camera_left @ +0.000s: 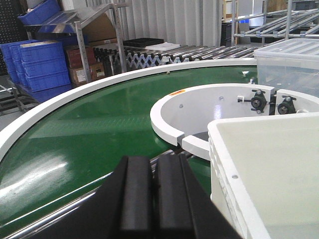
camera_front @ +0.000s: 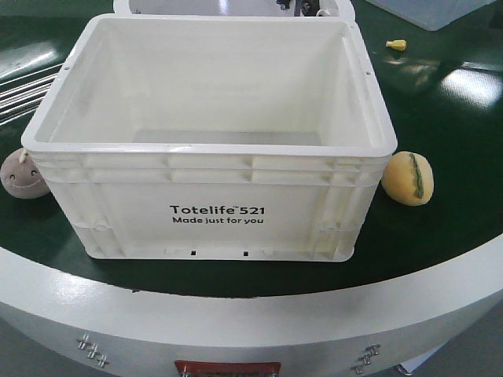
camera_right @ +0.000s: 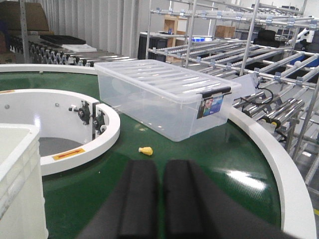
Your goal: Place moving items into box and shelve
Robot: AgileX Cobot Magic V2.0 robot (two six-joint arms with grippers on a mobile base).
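Left end effector (camera_left: 153,167) partly open, level, beside box (camera_left: 279,169)

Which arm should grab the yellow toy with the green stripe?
Right. The yellow toy lies right of the white box, and the right pincer sits on that side, with the box at its left. It is partly open and empty.

White box (camera_front: 212,212) stood open-topped, grey plush (camera_front: 23,174) just beside its left wall, yellow plush (camera_front: 409,178) just beside its right corner, tall walls barred the inner sides, green belt (camera_front: 460,236) lay free on the outer sides.
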